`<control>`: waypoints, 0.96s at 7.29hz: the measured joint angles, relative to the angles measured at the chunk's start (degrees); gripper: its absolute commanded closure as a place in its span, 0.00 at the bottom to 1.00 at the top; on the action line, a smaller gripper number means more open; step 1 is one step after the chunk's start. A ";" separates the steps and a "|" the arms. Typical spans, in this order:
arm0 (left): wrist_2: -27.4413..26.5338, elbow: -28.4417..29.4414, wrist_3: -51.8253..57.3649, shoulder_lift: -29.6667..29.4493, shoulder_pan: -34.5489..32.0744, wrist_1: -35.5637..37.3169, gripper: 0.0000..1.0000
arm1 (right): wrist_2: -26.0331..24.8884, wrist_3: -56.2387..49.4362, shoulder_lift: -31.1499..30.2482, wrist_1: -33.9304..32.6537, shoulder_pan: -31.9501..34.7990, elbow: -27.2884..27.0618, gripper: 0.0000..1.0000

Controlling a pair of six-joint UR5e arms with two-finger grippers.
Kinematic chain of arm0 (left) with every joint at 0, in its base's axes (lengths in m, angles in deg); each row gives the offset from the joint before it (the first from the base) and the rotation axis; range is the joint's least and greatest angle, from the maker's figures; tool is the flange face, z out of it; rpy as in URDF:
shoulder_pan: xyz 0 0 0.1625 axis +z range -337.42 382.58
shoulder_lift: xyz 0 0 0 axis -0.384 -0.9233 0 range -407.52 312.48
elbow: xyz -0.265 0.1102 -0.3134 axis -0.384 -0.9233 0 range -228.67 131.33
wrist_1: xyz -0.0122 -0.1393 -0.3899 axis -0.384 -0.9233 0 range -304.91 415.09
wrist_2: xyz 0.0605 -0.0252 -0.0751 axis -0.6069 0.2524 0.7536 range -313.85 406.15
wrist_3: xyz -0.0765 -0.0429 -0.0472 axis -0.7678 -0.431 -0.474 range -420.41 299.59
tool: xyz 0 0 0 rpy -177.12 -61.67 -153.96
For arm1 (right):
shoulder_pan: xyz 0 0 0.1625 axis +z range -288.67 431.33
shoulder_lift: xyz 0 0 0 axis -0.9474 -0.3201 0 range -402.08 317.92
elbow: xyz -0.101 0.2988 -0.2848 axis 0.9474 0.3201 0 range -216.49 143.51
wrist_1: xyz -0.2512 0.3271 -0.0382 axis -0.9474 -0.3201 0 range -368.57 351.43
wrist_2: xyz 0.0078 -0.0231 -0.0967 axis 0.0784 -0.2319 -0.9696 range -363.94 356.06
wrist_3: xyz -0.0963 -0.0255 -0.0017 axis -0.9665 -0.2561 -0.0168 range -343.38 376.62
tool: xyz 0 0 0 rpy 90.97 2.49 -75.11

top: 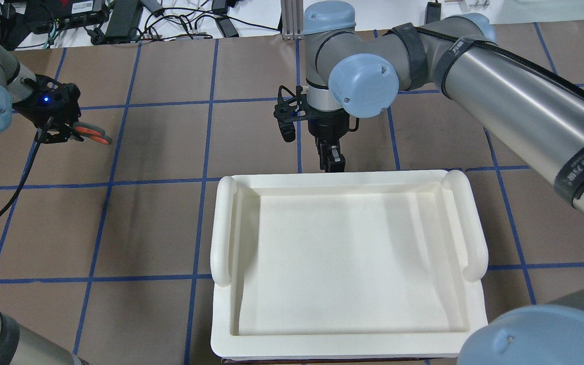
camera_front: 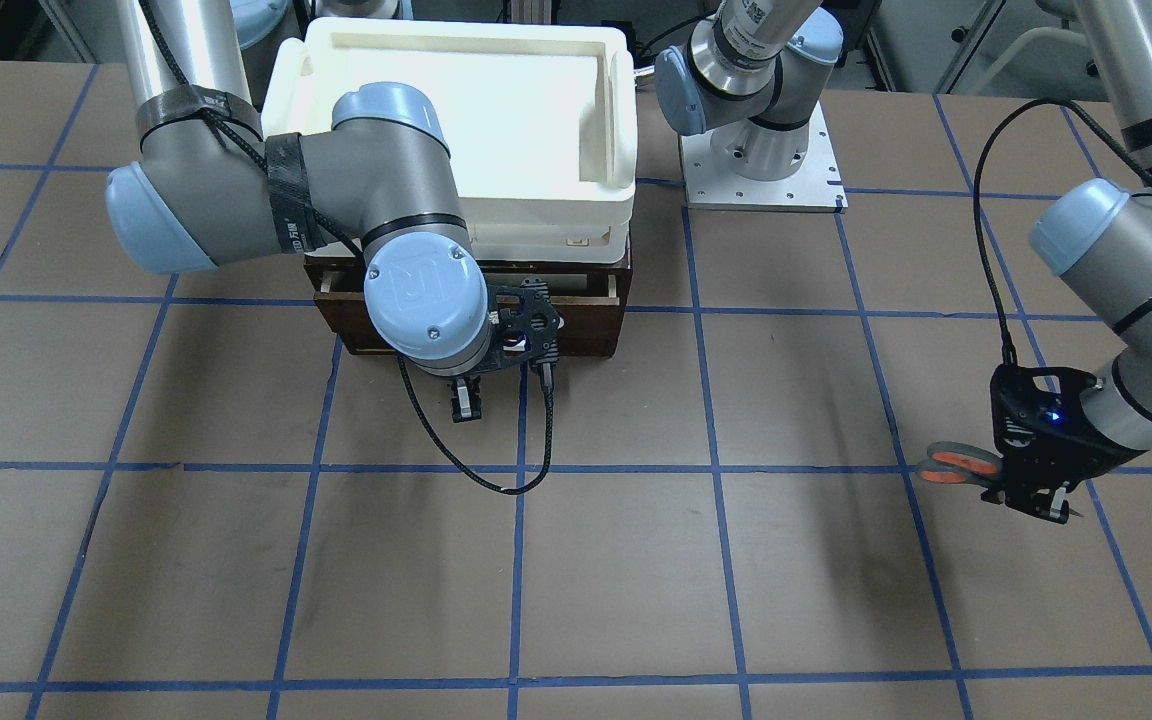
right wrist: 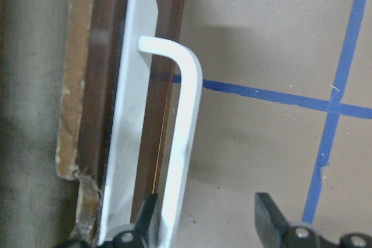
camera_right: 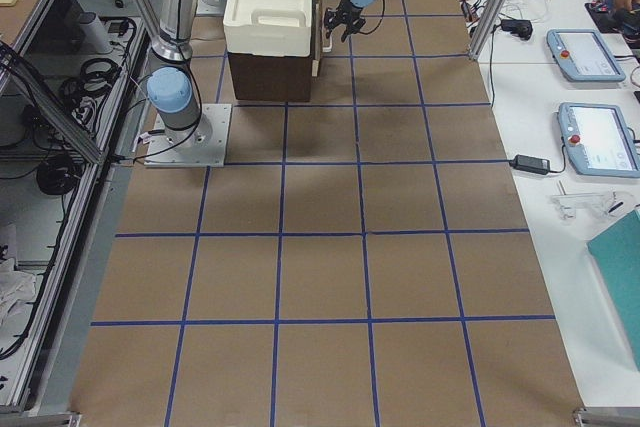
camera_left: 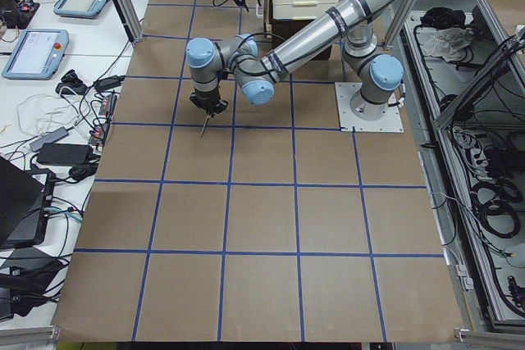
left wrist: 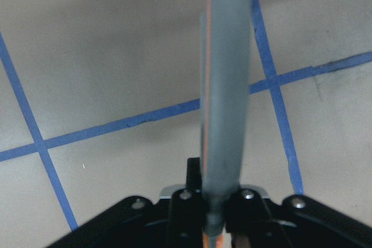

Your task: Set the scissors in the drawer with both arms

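Observation:
My left gripper (camera_front: 1036,495) is shut on the scissors (camera_front: 956,466) and holds them above the table on its left side, away from the drawer. The orange-lined loops stick out sideways in the overhead view (top: 92,133), and the left wrist view shows the scissors (left wrist: 224,85) edge-on. The dark brown drawer (camera_front: 586,332) sits under a white bin. My right gripper (camera_front: 464,400) is open at the drawer front. In the right wrist view the white bar handle (right wrist: 181,143) lies between its fingers, close to the left finger (right wrist: 148,216). A narrow pale strip shows behind the drawer front.
The white plastic bin (top: 223,228) rests on top of the drawer cabinet and hides it from overhead. The right arm's base plate (camera_front: 764,160) stands beside the cabinet. A black cable (camera_front: 476,470) hangs from the right wrist over the brown table with blue tape lines.

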 measured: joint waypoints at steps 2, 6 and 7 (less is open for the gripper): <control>0.05 0.00 -0.69 0.64 -0.49 -0.55 1.00 | -0.02 -0.02 1.36 -1.01 -0.04 1.64 0.37; 0.11 0.06 0.00 0.07 0.44 -0.37 1.00 | -0.02 -0.07 3.39 -1.63 -0.10 5.20 0.37; 0.11 0.09 -0.33 0.23 0.35 -0.37 1.00 | -0.02 -0.05 3.64 -2.27 -0.15 5.42 0.37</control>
